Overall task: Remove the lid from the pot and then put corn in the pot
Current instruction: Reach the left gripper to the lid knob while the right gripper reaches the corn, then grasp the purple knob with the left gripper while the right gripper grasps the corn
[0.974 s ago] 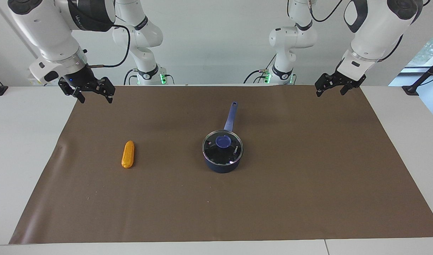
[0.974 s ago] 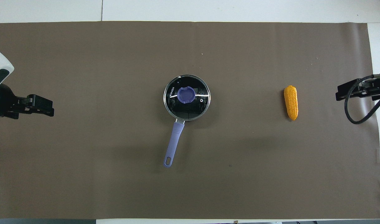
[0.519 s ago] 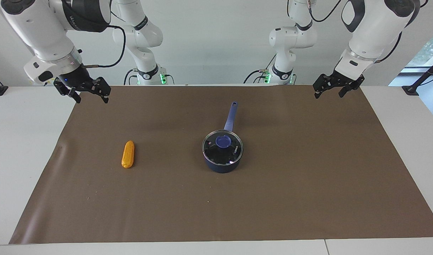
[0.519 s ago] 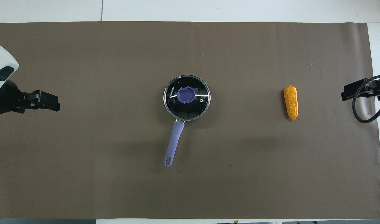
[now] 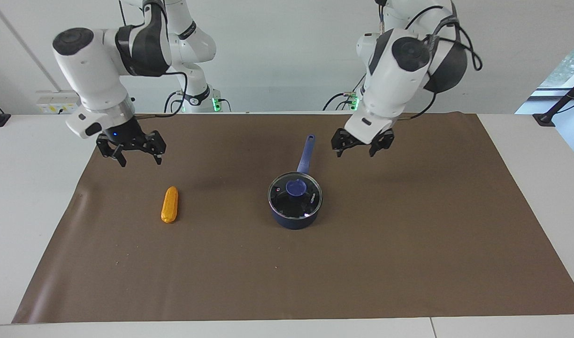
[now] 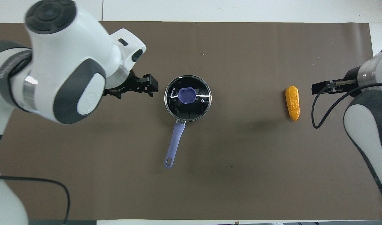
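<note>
Brown paper (image 5: pixel 409 244) is spread over the worktop (image 5: pixel 24 188). At its middle the pot (image 5: pixel 294 218) is seen, closed by the lid (image 5: pixel 294 195), with its handle turned toward the robots. The corn (image 5: pixel 170 204) lies on the paper, well apart from the pot, toward the right arm's end. The left tool (image 5: pixel 360 149) is held in the air with fingers spread, to the side of the pot's body. The right tool (image 5: pixel 135 156) is held over the paper near the corn, likewise spread and empty.
</note>
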